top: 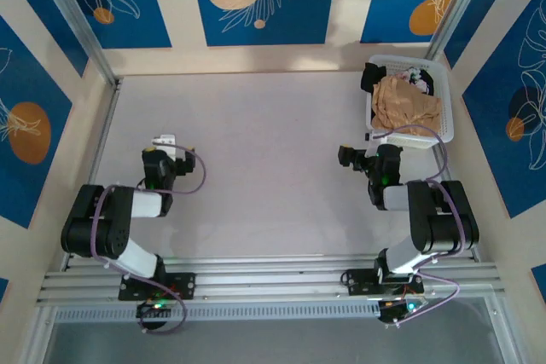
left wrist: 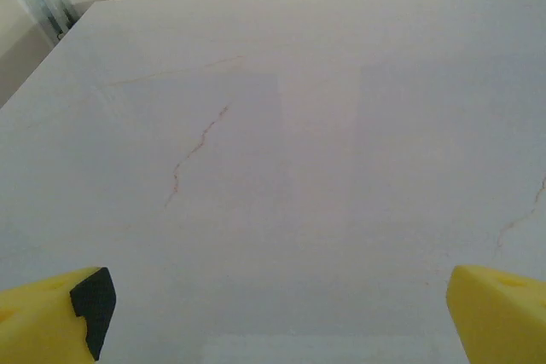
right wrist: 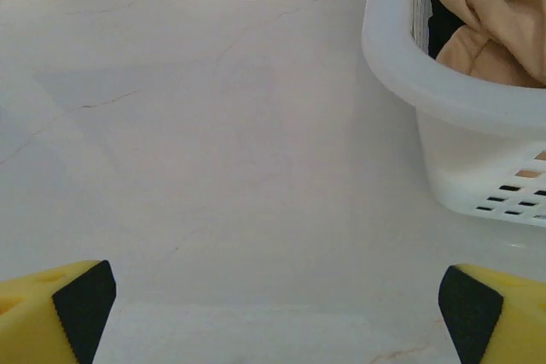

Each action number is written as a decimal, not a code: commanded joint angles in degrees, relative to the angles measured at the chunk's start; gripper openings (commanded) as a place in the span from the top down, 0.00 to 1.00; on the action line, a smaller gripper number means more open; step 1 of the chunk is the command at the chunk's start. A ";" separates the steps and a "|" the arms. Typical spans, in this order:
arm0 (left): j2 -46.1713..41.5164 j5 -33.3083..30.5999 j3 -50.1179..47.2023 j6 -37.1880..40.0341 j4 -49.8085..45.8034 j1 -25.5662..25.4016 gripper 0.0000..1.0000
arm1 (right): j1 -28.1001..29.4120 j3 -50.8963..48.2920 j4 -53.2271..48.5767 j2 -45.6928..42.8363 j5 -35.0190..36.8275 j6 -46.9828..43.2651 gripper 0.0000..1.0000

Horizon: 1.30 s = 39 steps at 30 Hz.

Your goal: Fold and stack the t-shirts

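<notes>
- The left gripper [left wrist: 273, 326] has its jaws spread wide. Its yellow fingers [left wrist: 47, 321] sit at the two lower corners of the left wrist view, with bare table [left wrist: 290, 125] between them.
- The right gripper [right wrist: 273, 317] is spread just as wide and holds nothing. Each of its yellow fingertips [right wrist: 43, 309] carries a dark pad on the inner face.
- From above, the left gripper [top: 164, 142] sits over the left half of the pale table [top: 256, 117], pointing toward the far wall and well apart from any cloth.
- The right gripper [top: 348, 158] is near the closest corner of the white slatted basket [top: 373, 121]. In the right wrist view the basket [right wrist: 478, 168] rises ahead and to the right of the fingers, clear of them.
- The tan t-shirt [top: 409, 106] lies crumpled in the basket and fills most of it. Its folds [right wrist: 486, 14] bulge up to the rim.
- The black t-shirt [top: 373, 78] lies bunched at the far end of the basket, partly under the tan one, with a patch of pale print showing.
- Both t-shirts are unfolded in the basket, which stands at the far right of the table.
</notes>
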 commanded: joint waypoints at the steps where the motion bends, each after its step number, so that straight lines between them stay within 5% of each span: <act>1: -0.16 0.97 0.26 0.71 -0.25 -0.37 0.00 | -0.18 1.02 1.16 -0.10 -0.65 -1.14 0.01; 19: -0.31 1.37 0.14 0.63 -0.11 -0.29 0.00 | 1.06 1.13 0.83 -0.98 2.99 -1.14 0.01; 21: -3.91 3.08 0.58 1.63 -3.17 -0.35 0.00 | 4.04 3.99 -8.79 -6.72 9.99 -2.36 0.01; 25: -15.98 -8.22 5.12 3.72 -15.37 -5.42 0.00 | 9.49 11.00 -18.61 -18.39 16.82 -1.81 0.01; 27: -20.20 -13.25 10.08 -1.02 -19.02 -6.61 0.00 | 9.34 24.40 -39.15 -19.45 21.22 12.75 0.01; 30: -19.62 -22.81 32.78 -25.67 -64.80 -4.67 0.00 | 4.73 47.67 -74.84 -11.12 19.27 32.61 0.01; 31: -17.09 -24.19 36.54 -30.42 -70.08 -3.45 0.00 | 3.29 52.55 -78.87 -7.71 18.37 33.07 0.01; 34: -8.57 -8.03 46.11 -34.53 -77.18 1.06 0.00 | -0.15 66.77 -87.52 3.20 14.05 31.65 0.03; 39: -2.68 10.39 51.54 -36.02 -74.64 -2.04 0.08 | -5.46 81.03 -94.94 18.21 12.37 27.66 0.13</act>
